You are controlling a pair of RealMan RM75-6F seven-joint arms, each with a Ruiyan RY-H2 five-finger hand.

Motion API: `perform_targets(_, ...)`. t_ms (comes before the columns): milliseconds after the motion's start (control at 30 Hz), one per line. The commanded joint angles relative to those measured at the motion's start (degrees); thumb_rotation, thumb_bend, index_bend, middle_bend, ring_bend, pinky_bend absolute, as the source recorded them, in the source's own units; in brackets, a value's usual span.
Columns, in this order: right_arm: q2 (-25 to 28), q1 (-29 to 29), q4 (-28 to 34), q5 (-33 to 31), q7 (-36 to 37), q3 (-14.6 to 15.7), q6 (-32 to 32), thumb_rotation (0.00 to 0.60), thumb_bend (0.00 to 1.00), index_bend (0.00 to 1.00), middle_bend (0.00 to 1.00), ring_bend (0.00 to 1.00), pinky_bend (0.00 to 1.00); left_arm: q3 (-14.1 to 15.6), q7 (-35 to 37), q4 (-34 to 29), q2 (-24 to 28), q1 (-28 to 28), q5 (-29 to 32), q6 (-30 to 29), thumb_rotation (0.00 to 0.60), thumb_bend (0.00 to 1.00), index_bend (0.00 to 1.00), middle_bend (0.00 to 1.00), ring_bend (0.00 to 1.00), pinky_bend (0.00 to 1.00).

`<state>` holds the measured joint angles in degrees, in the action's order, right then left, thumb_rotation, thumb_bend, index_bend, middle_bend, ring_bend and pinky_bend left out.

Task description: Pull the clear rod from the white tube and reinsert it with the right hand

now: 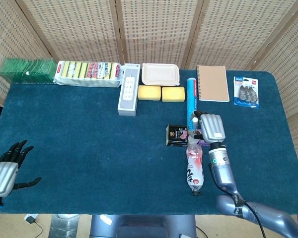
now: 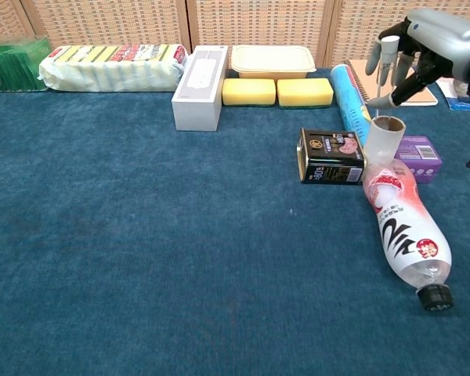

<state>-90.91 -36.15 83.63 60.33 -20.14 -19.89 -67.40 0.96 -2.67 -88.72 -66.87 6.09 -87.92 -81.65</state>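
The short white cardboard tube (image 2: pixel 385 139) stands just below the right hand (image 2: pixel 423 39), which pinches the thin clear plastic rod (image 2: pixel 386 69) lifted out above it, so next I think the rod goes back down inside.

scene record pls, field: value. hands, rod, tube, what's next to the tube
right hand: raised above the tube, holds the clear rod
clear rod: upright, lifted; lower tip seems just above the tube's mouth, hard to tell
white tube: stands on the table, open top, tin, box and bottle packed against it
left hand: at the near left table edge, fingers apart, holds nothing
beside tube: black tin, purple box, plastic bottle lying on its side
table: blue cloth
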Motion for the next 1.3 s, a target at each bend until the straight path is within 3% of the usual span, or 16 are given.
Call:
perform_targets(33, 0.6, -0.1, 0.5, -0.5, -0.8, 0.2, 0.2, 0.600, 0.24, 0.45, 0.52, 0.55, 0.62, 0.0, 0.1, 0.0, 0.0, 0.0, 0.0, -0.1, 0.417, 0.11, 0.11, 0.04, 0.02, 0.19)
perform_targets(333, 2.3, 0.1, 2.0, -3.4, -1.9, 0.3, 1.5, 0.600, 0.25, 0.51, 0.57, 0.61, 0.68, 0.1, 0.0, 0.0, 0.0, -0.1, -0.2, -0.2, 0.416, 0.11, 0.11, 0.04, 0.02, 0.19)
perform_targets(867, 3.6, -0.4, 3.8, -13.6, 3.8, -2.3, 7.8, 0.600, 0.25, 0.52, 0.59, 0.64, 0.70, 0.2, -0.3, 0.0, -0.1, 0.0, -0.3, 0.0, 0.420, 0.11, 0.11, 0.04, 0.02, 0.19)
perform_targets(1300, 4.3, -1.2, 5.5, -13.7, 3.6, -2.1, 6.1, 0.600, 0.26, 0.59, 0.66, 0.70, 0.72, 0.3, -0.2, 0.0, 0.0, 0.0, -0.3, 0.1, 0.448, 0.11, 0.11, 0.04, 0.02, 0.19)
